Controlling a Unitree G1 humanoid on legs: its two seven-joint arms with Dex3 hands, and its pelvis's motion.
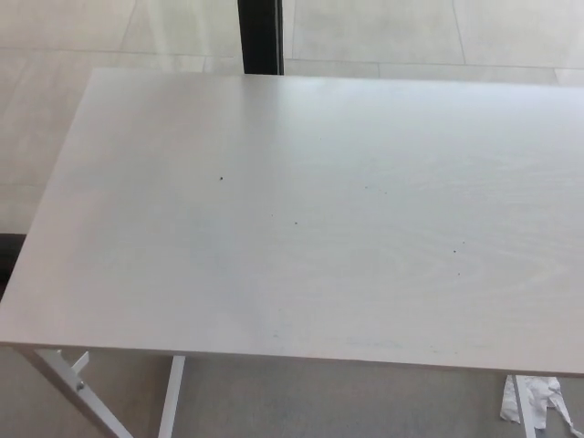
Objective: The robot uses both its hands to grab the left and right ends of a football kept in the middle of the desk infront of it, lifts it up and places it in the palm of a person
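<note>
Nowhere across the head view does either robot hand show, so L & R hand state can't be told: neither is visible, no forearm either. Moving outward, only the desk fills the pic, pale wood-grain top w/ a few tiny dark specks near centre and toward 3 o'clock. No football on it; the mid-desk spot where it should sit is bare, and no person or palm shows, so where the ball is can't be told from this view. At 12 o'clock a dark post stands behind the far edge on a tiled floor. At 7 o'clock white desk legs drop below the near edge; at 5 o'clock a crumpled white scrap lies on the floor. Judgement: nothing left on the desk to grab, so prob. the handover end of the task or a reset. To do this step well: keep both arms clear of the top, and don't reach until a ball is actually seen at centre.
</note>
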